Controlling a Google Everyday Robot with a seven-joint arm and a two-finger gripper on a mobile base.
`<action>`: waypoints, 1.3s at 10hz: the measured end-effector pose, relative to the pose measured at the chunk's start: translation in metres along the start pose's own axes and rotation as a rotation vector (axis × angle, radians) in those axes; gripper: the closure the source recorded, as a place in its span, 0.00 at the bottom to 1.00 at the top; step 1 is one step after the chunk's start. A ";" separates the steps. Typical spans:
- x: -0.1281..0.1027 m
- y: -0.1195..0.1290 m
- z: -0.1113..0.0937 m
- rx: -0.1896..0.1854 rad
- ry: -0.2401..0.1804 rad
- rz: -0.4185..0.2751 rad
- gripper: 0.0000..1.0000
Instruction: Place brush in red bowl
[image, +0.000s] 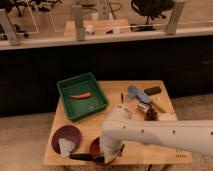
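Reaching: the white arm (165, 135) is stretching from the right across the table's front edge, its smooth rounded shell hiding the work area.
Gripper: the gripper (107, 156) is hanging low over the bowl at the front edge; whether it is released, clenched or grasping anything cannot be told.
Brush: a slim black stick, the brush (82, 156), is lying across the bowl's left rim, its left end sticking out over the table toward the plate.
Bowl: the bowl (95, 147), round and orange-red with a glossy inside, is showing only its left part beside the arm.
Plate: the flat dark maroon plate (65, 136) is sitting left of the bowl, carrying a pale wedge-shaped piece (65, 146).
Tray: the green rectangular tray (82, 95) with raised walls is holding a thin orange-red item (80, 95).
Table: the light wooden table (112, 87) is bearing a cluster of small things at the right rear, too blurred to name.
Writing: no lettering is reading clearly anywhere.
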 end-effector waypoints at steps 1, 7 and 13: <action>0.001 -0.002 0.003 0.002 0.004 0.000 0.77; 0.002 -0.014 0.008 0.018 0.027 -0.009 0.21; 0.005 -0.019 0.006 0.020 0.035 0.000 0.20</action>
